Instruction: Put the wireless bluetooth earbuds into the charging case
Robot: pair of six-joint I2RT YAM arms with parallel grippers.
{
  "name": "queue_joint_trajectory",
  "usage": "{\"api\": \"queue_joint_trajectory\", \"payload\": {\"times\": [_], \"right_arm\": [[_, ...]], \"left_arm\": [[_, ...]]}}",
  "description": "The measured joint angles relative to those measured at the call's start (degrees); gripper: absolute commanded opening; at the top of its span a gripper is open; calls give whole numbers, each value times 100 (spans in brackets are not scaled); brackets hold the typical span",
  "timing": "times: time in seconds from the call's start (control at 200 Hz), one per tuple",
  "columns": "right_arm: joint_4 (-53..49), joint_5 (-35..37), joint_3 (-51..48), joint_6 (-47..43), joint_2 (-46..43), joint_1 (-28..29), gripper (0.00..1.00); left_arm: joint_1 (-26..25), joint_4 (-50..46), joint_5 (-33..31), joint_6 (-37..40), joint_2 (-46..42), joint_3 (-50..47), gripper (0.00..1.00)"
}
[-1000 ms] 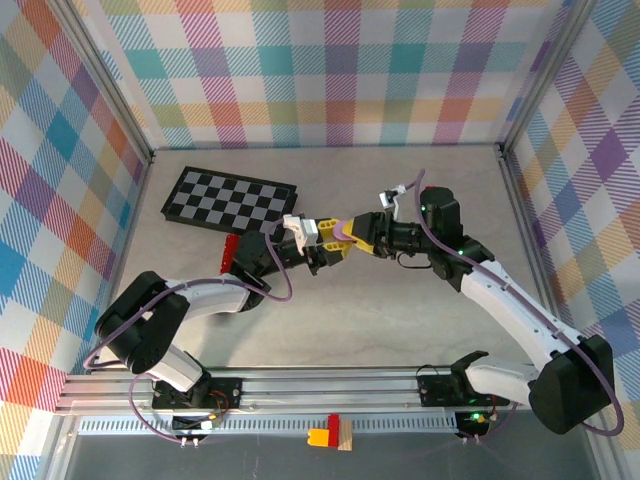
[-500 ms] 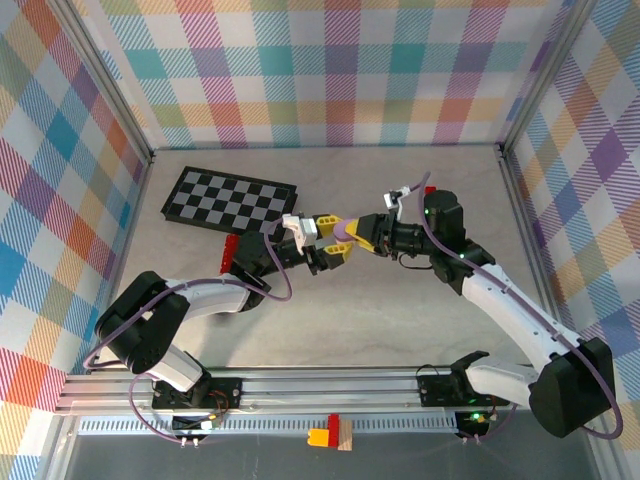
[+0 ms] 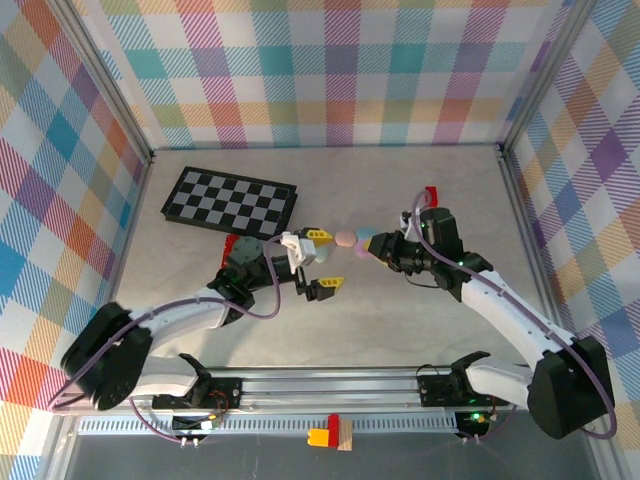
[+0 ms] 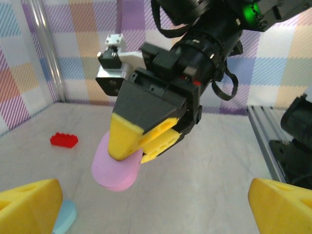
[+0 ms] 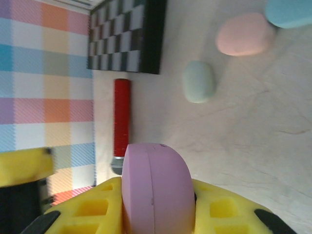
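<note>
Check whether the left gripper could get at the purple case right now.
Probably yes: the open left gripper faces the purple case with nothing between, but the right gripper clamps its upper part.

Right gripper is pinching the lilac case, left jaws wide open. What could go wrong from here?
1. The right gripper pinches the lilac pebble-shaped plastic case by one end, most of it sticking out; it could twist or slip.
2. The left gripper stands open, clear of the case, giving no backup.
3. A pink case, a pale green case and a blue case lie nearby; a drop might knock them.
</note>
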Motion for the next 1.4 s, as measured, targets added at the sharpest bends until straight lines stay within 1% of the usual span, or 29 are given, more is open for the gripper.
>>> {"api": "queue_joint_trajectory", "payload": {"times": [0.085,0.23,0.385,0.5,0.645,0.735,0.84,0.94,0.995,1.065,1.11,1.195,1.285,1.4], "right_arm": [[116,28,-201,-22,232,-22,14],[570,-20,-459,20,844,-26,13],[1091,-120,-693,144,1572,-26,13],[1268,-142,-737,144,1954,-26,14],[1423,-138,-737,116,2253,-26,19],[1521,-162,-737,96,2361,-26,28],[1552,-138,-734,26,2378,-26,46],[1364,35,-721,-61,2352,-26,63],[1143,234,-649,-157,2214,-24,75],[763,568,-555,-310,1939,-48,85],[490,807,-479,-428,1740,-76,92],[20,1364,-339,-658,1316,-118,99],[-437,2000,-168,-1093,782,-186,100],[-621,2789,-79,-1834,146,-321,99]], "left_arm": [[0,-863,-74,376,-363,4,99],[0,-1705,-245,649,-603,-2,100],[0,-2387,-444,841,-612,-4,100],[0,-2752,-555,957,-612,-4,100],[0,-2970,-636,1029,-584,-4,100],[0,-3056,-640,1034,-516,-2,100],[0,-3147,-656,1040,-461,0,100],[0,-3300,-815,1049,-461,39,100],[33,-3403,-957,1047,-461,96,100],[101,-3416,-1141,1003,-463,133,100],[179,-3429,-1279,964,-492,138,100],[389,-3425,-1631,887,-632,136,100],[608,-3379,-2118,776,-938,111,100],[876,-3213,-2911,619,-1338,-44,100]]}}
